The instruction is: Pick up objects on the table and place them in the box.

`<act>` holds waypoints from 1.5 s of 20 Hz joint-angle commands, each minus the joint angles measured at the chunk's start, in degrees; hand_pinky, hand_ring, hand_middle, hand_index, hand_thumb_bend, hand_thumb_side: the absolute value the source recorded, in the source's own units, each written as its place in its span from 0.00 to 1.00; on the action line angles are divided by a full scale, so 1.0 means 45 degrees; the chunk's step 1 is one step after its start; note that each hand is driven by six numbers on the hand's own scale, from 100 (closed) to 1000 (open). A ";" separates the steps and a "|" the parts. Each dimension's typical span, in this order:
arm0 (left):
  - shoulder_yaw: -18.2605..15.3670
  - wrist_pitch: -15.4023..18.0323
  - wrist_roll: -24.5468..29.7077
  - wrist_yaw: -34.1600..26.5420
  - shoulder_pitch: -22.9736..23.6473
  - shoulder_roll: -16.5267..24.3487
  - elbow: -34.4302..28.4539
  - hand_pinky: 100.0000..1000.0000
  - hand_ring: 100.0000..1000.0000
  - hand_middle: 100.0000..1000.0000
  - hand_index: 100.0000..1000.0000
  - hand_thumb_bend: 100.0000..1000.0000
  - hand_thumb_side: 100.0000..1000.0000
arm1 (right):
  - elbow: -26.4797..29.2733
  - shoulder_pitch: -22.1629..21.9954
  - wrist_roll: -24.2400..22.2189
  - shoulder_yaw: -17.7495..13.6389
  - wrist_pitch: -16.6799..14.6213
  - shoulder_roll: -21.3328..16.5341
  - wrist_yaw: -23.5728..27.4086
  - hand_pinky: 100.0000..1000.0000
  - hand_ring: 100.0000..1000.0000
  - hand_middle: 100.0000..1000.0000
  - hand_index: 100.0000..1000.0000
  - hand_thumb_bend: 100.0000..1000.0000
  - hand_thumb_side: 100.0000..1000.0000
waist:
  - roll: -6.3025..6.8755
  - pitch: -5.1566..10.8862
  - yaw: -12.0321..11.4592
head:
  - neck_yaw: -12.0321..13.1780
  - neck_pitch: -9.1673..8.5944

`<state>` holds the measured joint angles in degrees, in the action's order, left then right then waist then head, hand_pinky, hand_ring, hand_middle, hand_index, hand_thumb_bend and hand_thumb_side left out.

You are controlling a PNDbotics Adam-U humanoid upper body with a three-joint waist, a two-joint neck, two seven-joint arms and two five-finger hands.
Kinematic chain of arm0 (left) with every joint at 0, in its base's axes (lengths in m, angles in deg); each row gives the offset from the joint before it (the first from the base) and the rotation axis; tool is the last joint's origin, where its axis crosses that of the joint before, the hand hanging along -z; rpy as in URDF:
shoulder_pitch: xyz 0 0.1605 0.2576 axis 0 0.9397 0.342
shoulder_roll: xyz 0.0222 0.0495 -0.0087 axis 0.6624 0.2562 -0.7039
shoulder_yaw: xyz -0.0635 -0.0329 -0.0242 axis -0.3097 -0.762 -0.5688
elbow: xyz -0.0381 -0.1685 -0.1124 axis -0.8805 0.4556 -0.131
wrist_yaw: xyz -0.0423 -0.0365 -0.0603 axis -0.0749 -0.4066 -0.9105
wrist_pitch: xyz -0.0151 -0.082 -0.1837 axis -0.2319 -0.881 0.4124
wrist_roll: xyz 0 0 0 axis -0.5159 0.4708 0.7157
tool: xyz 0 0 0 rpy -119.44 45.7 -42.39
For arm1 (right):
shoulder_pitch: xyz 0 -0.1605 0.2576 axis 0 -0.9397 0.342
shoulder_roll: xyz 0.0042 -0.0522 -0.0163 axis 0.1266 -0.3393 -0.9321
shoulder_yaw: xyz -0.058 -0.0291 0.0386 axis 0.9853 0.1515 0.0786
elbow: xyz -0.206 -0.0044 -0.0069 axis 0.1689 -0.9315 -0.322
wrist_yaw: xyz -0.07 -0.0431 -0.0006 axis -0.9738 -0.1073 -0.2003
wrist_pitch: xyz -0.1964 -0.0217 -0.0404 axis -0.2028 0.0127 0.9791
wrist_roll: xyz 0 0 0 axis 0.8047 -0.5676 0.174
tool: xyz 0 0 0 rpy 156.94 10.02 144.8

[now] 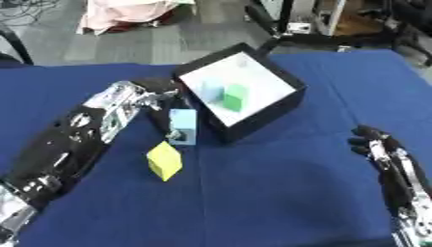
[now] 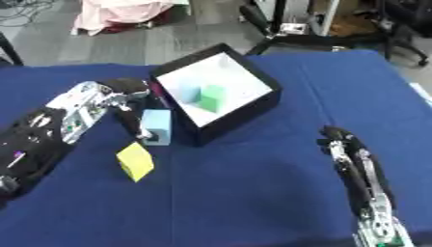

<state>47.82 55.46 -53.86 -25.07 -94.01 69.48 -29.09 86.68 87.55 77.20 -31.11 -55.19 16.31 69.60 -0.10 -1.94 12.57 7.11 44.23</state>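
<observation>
A black box [image 1: 285,102] with a white floor stands tilted at the table's middle; a green cube [image 1: 236,97] and a pale blue cube [image 1: 210,90] lie inside it. Just left of the box's near wall, my left hand [image 1: 160,103] is curled round a light blue block [image 1: 183,126], fingers behind it and the thumb at its lower front. A yellow cube [image 1: 165,160] lies on the blue cloth below that block, apart from the hand. My right hand [image 1: 377,144] hovers at the lower right, fingers relaxed and holding nothing.
Blue cloth [image 1: 278,193] covers the table. Beyond its far edge lie a grey floor, a pink bundle [image 1: 127,13] and metal stands [image 1: 308,19].
</observation>
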 commanded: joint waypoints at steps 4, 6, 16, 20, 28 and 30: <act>-0.0262 0.0160 0.0414 -0.0514 -0.0745 0.0662 -0.0957 0.56 0.30 0.26 0.48 0.45 0.30 | 0.0146 0.0115 0.0018 -0.0035 0.0005 -0.0102 -0.0019 0.79 0.74 0.72 0.77 0.00 0.71 | -0.0111 0.0293 0.0007 | 0.0007 -0.0024; -0.0497 0.0067 0.1052 -0.0754 -0.1064 0.0937 -0.1636 0.57 0.31 0.27 0.49 0.46 0.32 | 0.0138 0.0099 0.0030 -0.0042 0.0010 -0.0110 -0.0023 0.79 0.74 0.72 0.77 0.00 0.71 | -0.0110 0.0314 -0.0011 | -0.0016 -0.0024; -0.1428 -0.0825 0.0056 0.0736 -0.2640 -0.0700 -0.0842 0.61 0.36 0.32 0.53 0.54 0.34 | 0.0122 0.0111 -0.0032 0.0052 0.0029 -0.0054 0.0015 0.78 0.74 0.72 0.77 0.00 0.72 | -0.0189 0.0321 0.0169 | 0.0137 -0.0024; -0.2016 -0.1395 -0.1785 0.1840 -0.2882 -0.1993 0.0893 0.62 0.38 0.33 0.54 0.59 0.36 | 0.0122 0.0173 -0.0133 0.0165 0.0038 0.0024 0.0061 0.78 0.74 0.72 0.77 0.00 0.72 | -0.0244 0.0298 0.0381 | 0.0315 -0.0024; -0.2587 -0.2499 -0.5041 0.3103 -0.2763 -0.3301 0.3121 0.70 0.56 0.53 0.72 0.73 0.38 | 0.0131 0.0250 -0.0243 0.0259 0.0037 0.0130 0.0110 0.78 0.74 0.72 0.77 0.00 0.72 | -0.0302 0.0301 0.0571 | 0.0429 -0.0024; -0.2645 -0.2461 -0.5324 0.2974 -0.2709 -0.3346 0.3327 0.73 0.61 0.59 0.77 0.82 0.42 | 0.0135 0.0258 -0.0246 0.0259 0.0035 0.0140 0.0113 0.78 0.74 0.72 0.77 0.00 0.72 | -0.0310 0.0303 0.0572 | 0.0403 -0.0024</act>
<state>36.62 44.54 -76.58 -11.92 -105.18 54.21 -14.23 86.65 87.93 76.25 -30.02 -55.00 17.15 69.68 -0.47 -1.89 15.13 8.92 44.23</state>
